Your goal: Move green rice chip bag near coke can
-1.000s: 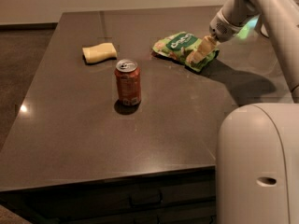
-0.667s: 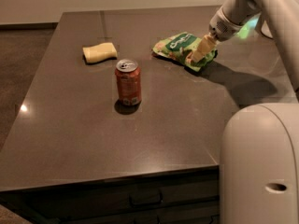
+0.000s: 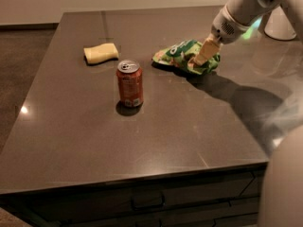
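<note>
The green rice chip bag [image 3: 180, 55] lies crumpled on the dark tabletop [image 3: 94, 141], in the far right part of it, with its logo side facing up. The tool [image 3: 200, 60] is down on the bag's right-hand portion: its cream-coloured tip touches the crinkled foil, and green bag material shows on both sides of it. The tool slants down from the upper right, so most of the bag spreads out to its left, toward the middle of the tabletop. Whether the tool is pinching the bag or only resting against it cannot be told from this view. The white arm [image 3: 239, 13] carrying the tool reaches in from the top right corner and casts a broad shadow on the tabletop to the right of the bag.

The coke can [image 3: 129, 83] stands upright nearer the camera and to the left of the bag, its silver top and pull tab showing. Bag and can are apart, with a strip of bare surface between them. A pale yellow sponge-like block [image 3: 101, 53] lies flat beyond the can, to the left of the bag and clear of both. The robot's white body [image 3: 286, 183] fills the lower right corner, and a drawer front [image 3: 147, 201] with a handle shows below the tabletop's near edge.
</note>
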Robot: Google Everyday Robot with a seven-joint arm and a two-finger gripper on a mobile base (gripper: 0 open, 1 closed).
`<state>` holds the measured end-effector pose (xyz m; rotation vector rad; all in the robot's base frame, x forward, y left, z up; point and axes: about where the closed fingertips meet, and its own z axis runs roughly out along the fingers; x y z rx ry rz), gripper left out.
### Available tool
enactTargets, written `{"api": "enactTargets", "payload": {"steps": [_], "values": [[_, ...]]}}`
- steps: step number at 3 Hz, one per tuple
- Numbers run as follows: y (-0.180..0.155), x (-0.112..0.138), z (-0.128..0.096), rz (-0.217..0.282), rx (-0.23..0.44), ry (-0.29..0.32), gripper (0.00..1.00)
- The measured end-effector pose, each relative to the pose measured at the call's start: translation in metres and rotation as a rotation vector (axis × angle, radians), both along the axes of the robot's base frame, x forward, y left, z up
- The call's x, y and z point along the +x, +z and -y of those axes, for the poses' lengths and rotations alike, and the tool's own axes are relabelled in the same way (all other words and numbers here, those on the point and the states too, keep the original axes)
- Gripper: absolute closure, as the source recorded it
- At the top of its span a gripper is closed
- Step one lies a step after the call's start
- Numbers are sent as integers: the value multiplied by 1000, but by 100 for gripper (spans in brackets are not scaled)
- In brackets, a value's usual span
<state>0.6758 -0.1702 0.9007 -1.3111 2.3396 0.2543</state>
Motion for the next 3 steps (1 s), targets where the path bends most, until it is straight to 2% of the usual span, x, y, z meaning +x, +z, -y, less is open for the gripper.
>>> {"api": "enactTargets", "payload": {"steps": [2,3], "values": [[-13,-75,-52,-60,46,111,100],[-12,-98,-74,-71,63,163,81]]}}
